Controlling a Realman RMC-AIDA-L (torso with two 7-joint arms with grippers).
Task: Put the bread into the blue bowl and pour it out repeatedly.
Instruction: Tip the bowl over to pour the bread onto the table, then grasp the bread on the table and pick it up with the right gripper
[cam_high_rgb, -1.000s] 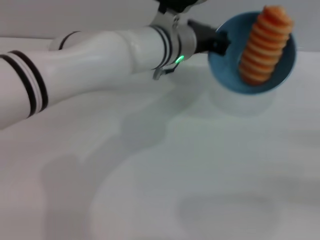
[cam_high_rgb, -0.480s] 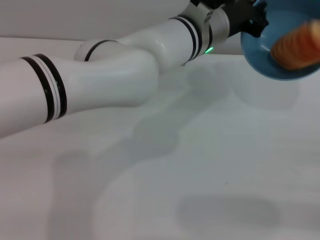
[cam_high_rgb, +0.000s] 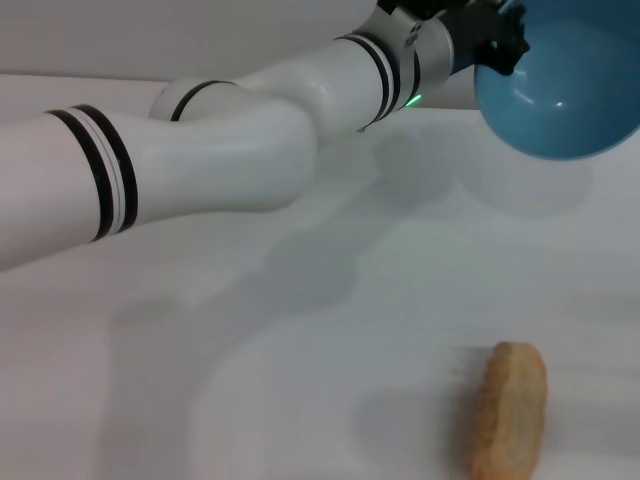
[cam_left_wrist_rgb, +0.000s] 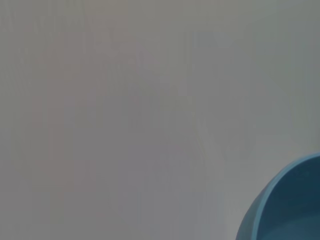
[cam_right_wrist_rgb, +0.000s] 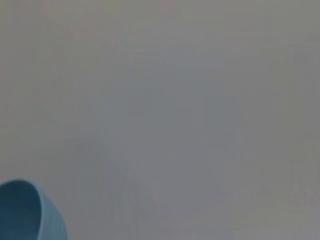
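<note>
The bread (cam_high_rgb: 510, 408) is lying on the white table (cam_high_rgb: 300, 380), near the front edge on the robot's right side, paler flat side showing, well apart from the blue bowl (cam_high_rgb: 565, 85). It's looking light & stiff, prob. hollow plastic toy, so it shouldn't be crushing or sagging under a pinch. Its smooth skin could be slipping a bit. Best hold imo: across the short width near the middle, jaws on the long sides, so it's not swinging end-heavy.

The bowl is hanging tilted above the table at the far right, its empty glossy inside facing the head cam. It's looking rigid, light, slick plastic. The left gripper (cam_high_rgb: 500, 40) is clamping its rim at the upper left edge, i.e. closed on the bowl. A slice of bowl is also showing in the left wrist view (cam_left_wrist_rgb: 290, 205) & the right wrist view (cam_right_wrist_rgb: 27, 212).

Right gripper isn't showing anywhere, so I can't tell its state.

No brand, label or readable writing on anything; only black bands on the left arm & a green light near its wrist.
</note>
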